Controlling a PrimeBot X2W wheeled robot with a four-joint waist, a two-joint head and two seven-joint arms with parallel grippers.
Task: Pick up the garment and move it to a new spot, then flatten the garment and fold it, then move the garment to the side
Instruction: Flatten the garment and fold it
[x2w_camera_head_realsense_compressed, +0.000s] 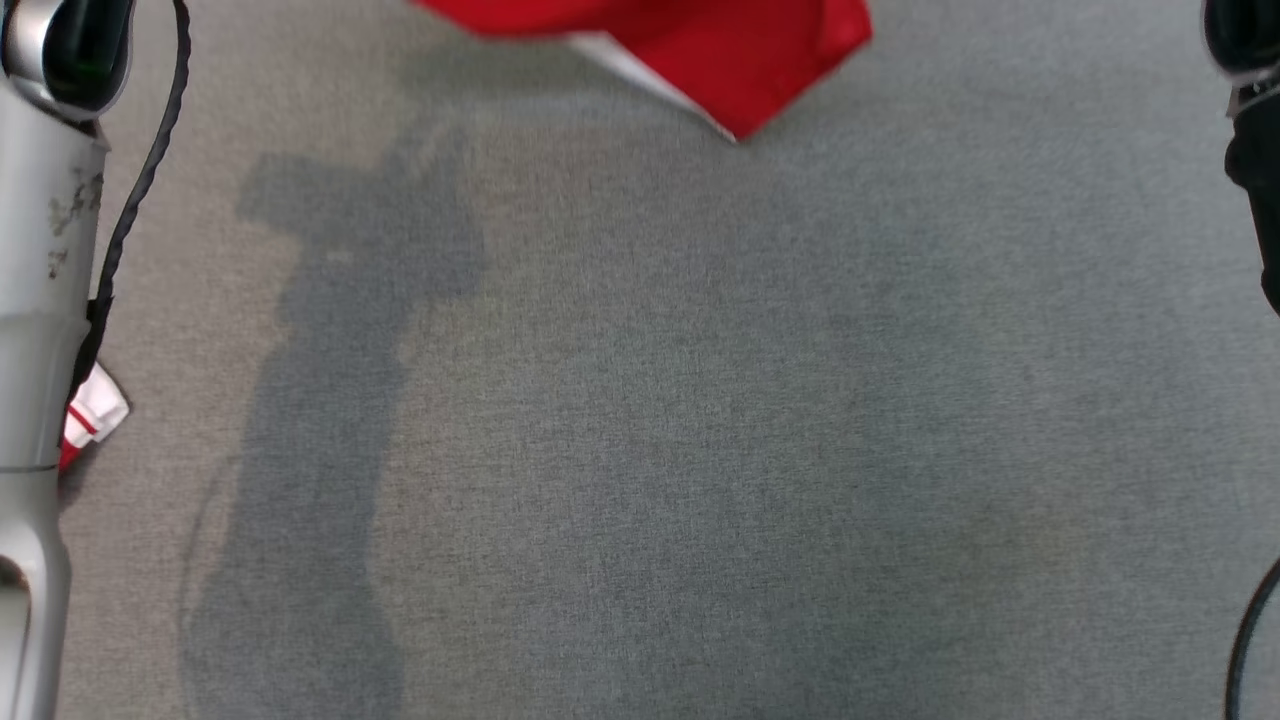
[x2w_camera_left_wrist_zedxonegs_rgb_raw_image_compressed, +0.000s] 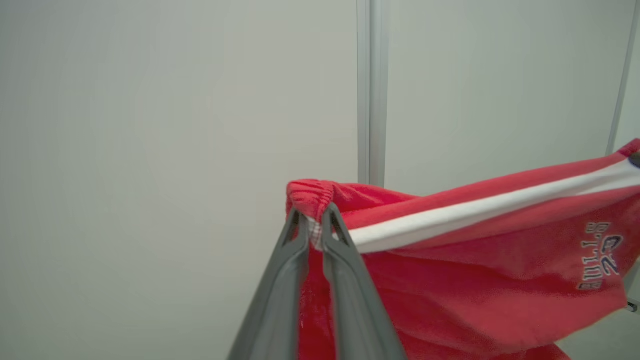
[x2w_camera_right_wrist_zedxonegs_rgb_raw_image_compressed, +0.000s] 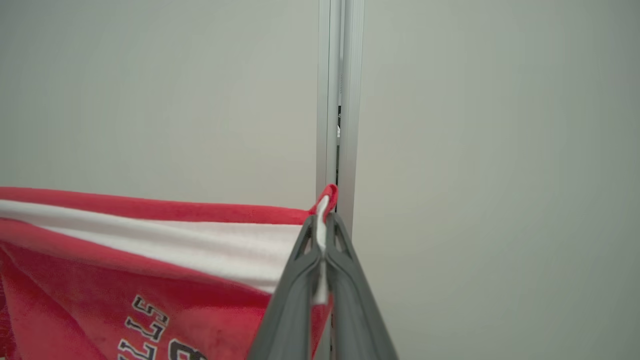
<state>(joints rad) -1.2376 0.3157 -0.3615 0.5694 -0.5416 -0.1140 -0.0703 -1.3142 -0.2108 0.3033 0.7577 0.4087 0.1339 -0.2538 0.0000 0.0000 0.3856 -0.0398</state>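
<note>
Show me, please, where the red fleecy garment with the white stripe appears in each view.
Head view: the red fleecy garment hangs in from the top edge, right of centre.
Left wrist view: centre to right edge, gathered band pinched in the left gripper.
Right wrist view: lower left, its edge pinched in the right gripper.
Shared landmark: its white stripe.

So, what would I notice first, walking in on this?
The bright red garment with a white stripe, stretched in the air in front of a pale wall. The left gripper pinches one gathered corner and the right gripper pinches the other end. Below it lies a plain grey surface.
</note>
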